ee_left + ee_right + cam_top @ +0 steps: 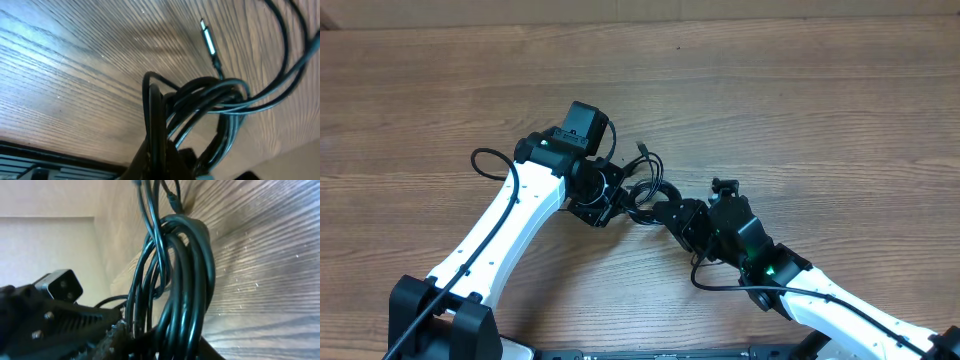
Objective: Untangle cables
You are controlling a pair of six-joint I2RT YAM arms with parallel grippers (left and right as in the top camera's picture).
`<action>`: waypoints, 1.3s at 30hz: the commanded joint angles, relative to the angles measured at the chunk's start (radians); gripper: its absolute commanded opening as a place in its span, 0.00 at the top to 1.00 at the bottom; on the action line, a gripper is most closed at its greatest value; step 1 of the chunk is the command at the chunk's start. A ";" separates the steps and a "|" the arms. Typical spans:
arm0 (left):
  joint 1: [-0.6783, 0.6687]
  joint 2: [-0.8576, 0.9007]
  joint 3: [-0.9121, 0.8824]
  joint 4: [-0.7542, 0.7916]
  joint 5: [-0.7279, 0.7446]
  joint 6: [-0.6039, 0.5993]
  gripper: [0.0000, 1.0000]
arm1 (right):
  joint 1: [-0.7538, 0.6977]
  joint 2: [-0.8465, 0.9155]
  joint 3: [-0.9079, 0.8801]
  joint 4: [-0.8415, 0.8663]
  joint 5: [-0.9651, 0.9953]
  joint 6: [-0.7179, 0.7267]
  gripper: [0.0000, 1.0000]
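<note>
The cables are thin black cords knotted into one small bundle at the table's middle, between my two grippers. One plug sticks out behind the bundle. My left gripper comes in from the left and is shut on a strand of the cables; in the left wrist view its fingertips pinch the cord at the bottom edge, at the left gripper. A silver-tipped plug sticks out in the air above the wood beyond. My right gripper reaches in from the right. Its jaws are closing around the looped cables, at the right gripper.
The wooden table stretches all round the bundle. Thicker black wires belong to the arms. In the right wrist view the left arm's gripper body sits close at the left of the bundle.
</note>
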 commanded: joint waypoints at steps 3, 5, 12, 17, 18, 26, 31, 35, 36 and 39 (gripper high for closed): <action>-0.026 -0.011 -0.009 0.006 0.150 0.144 0.96 | 0.003 0.008 0.007 0.001 0.079 0.000 0.88; -0.021 -0.011 -0.008 0.005 0.149 0.352 0.96 | 0.001 0.008 0.007 -0.019 0.187 -0.002 0.96; 0.067 -0.026 0.155 -0.157 -0.050 0.765 0.96 | -0.061 0.008 0.007 -0.153 0.347 -0.019 0.96; 0.067 -0.024 0.249 -0.173 -0.229 0.710 0.96 | -0.088 0.008 0.007 -0.212 0.283 -0.019 0.96; 0.067 -0.024 0.249 -0.162 -0.229 0.703 0.96 | -0.088 0.008 0.007 -0.227 0.270 -0.020 0.95; 0.095 -0.025 0.315 -0.150 -0.785 0.701 0.96 | -0.089 0.008 0.007 -0.444 0.254 -0.014 0.88; 0.120 -0.025 0.485 -0.232 -0.650 0.678 0.96 | -0.089 0.008 0.007 -0.444 0.257 -0.011 0.85; 0.120 -0.024 0.485 -0.231 -0.597 0.663 0.94 | -0.089 0.008 0.007 -0.445 0.257 -0.012 0.78; 0.120 -0.024 0.485 -0.234 -0.512 0.666 0.91 | -0.089 0.008 0.007 -0.444 0.257 -0.011 0.75; 0.117 -0.023 0.480 -0.215 -0.156 0.872 0.96 | -0.089 0.008 0.007 -0.441 0.244 -0.013 0.48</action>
